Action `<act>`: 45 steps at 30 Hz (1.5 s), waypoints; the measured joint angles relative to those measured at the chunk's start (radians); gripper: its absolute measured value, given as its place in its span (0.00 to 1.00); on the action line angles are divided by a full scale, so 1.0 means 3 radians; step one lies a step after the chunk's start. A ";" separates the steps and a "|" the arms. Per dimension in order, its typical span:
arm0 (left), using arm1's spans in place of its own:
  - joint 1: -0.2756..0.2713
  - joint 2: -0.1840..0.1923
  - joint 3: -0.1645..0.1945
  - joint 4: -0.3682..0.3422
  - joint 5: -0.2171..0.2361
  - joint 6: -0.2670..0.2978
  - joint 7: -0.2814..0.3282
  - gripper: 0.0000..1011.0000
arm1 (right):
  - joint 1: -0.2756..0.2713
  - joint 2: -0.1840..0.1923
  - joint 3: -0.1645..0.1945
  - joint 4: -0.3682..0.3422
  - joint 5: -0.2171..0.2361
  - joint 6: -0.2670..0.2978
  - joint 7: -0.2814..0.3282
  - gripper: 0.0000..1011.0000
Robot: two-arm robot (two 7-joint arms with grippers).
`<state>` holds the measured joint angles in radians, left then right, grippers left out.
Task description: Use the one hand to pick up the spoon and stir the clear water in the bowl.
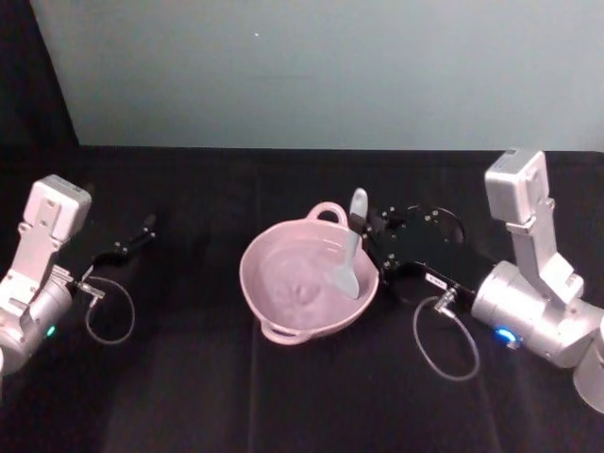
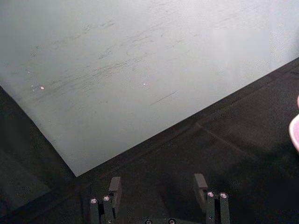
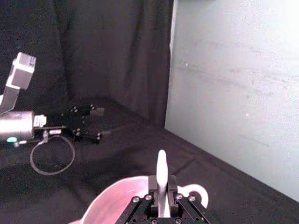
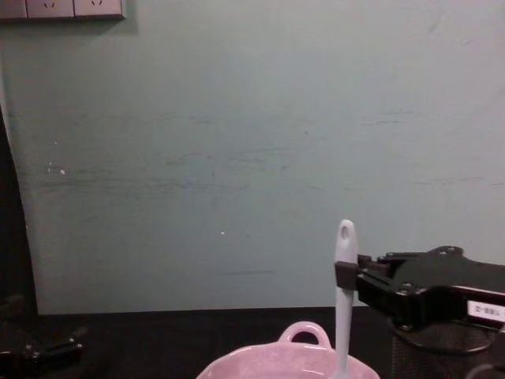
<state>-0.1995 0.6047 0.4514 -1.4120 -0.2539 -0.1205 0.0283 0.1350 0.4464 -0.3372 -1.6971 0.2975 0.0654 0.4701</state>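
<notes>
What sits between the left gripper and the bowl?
Nothing but bare black cloth, seen in the head view, separates the left gripper from the bowl. The right gripper holds the spoon in the bowl.

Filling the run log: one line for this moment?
right end effector: shut on spoon | spoon: blade in bowl | left end effector: open, idle, left of bowl

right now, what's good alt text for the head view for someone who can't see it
The right gripper holds a white spoon by its handle, blade down inside a pink bowl at the middle of a black table. The left gripper is off to the left, apart from the bowl.
</notes>
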 joint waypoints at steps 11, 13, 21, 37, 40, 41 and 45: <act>0.0000 0.0000 0.0000 0.0000 0.0000 0.0000 0.0000 1.00 | -0.0118 0.0192 0.0126 -0.0232 0.0220 0.0076 -0.0045 0.12; 0.0000 0.0000 0.0000 0.0000 0.0000 0.0000 0.0000 1.00 | -0.0133 0.0196 0.0163 -0.0256 0.0275 0.0057 -0.0080 0.12; 0.0000 0.0000 0.0000 0.0000 0.0000 0.0000 0.0000 1.00 | -0.0120 0.0195 0.0312 -0.0272 0.0575 0.0151 -0.0157 0.12; 0.0000 0.0000 0.0000 0.0000 0.0000 0.0000 0.0000 1.00 | 0.0162 0.0373 0.0684 -0.0155 0.1437 0.0736 -0.0018 0.12; 0.0000 0.0000 0.0000 0.0000 0.0000 0.0000 0.0000 1.00 | 0.0225 0.0422 0.0718 -0.0084 0.1542 0.0810 0.0019 0.12; 0.0000 0.0000 0.0000 0.0000 0.0000 0.0000 0.0000 1.00 | 0.0238 0.0433 0.0724 -0.0067 0.1566 0.0827 0.0030 0.12; 0.0000 0.0000 0.0000 0.0000 0.0000 0.0000 0.0000 1.00 | 0.0310 0.0523 0.0732 0.0033 0.1653 0.0906 0.0088 0.12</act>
<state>-0.1995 0.6047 0.4514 -1.4120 -0.2539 -0.1205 0.0283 0.2279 0.6033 -0.1177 -1.6873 0.7933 0.3372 0.4966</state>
